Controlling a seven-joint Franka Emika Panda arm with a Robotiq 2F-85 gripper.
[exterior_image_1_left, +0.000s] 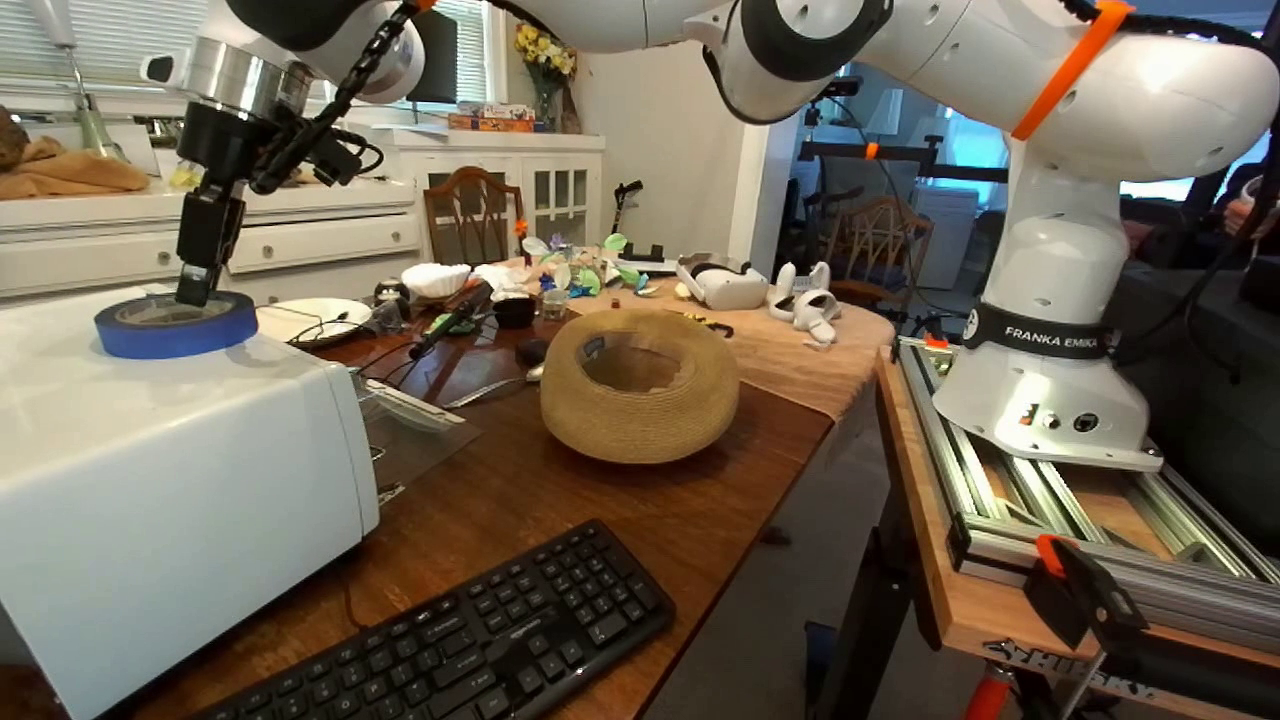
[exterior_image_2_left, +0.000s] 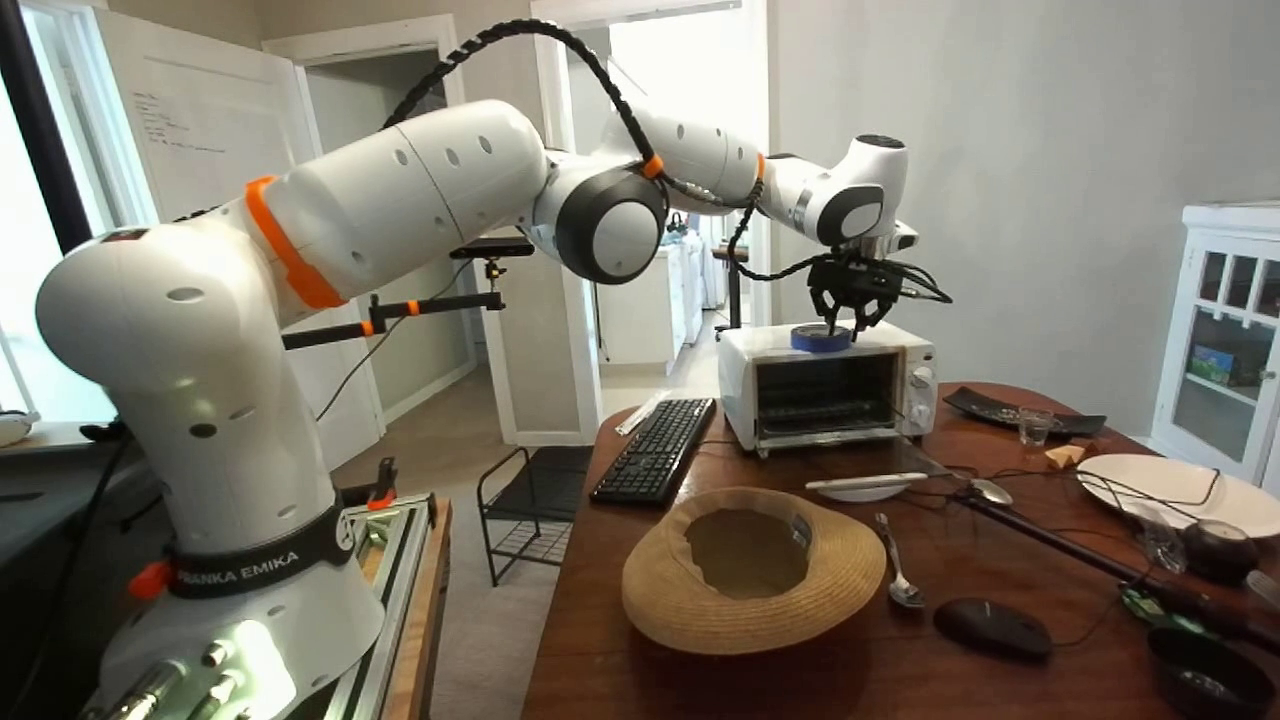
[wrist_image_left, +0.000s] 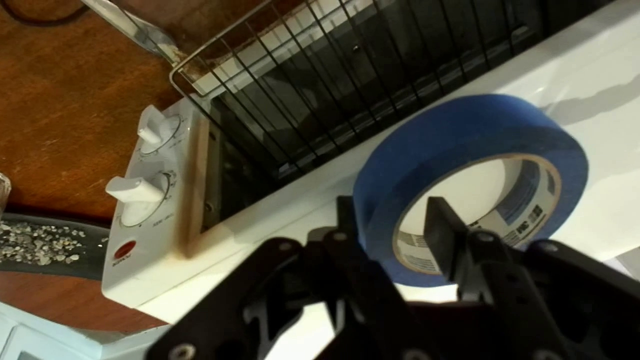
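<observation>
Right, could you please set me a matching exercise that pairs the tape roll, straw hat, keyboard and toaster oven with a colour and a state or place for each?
Things
1. Tape roll
2. Straw hat
3. Keyboard
4. Toaster oven

Descriptions
A. Tan, its opening facing upward
B. White, with control knobs on its front
C. Blue, with one finger of the gripper inside its ring
D. Black, lying on the wooden table

Pairs: 1-C, 2-A, 3-D, 4-B
</observation>
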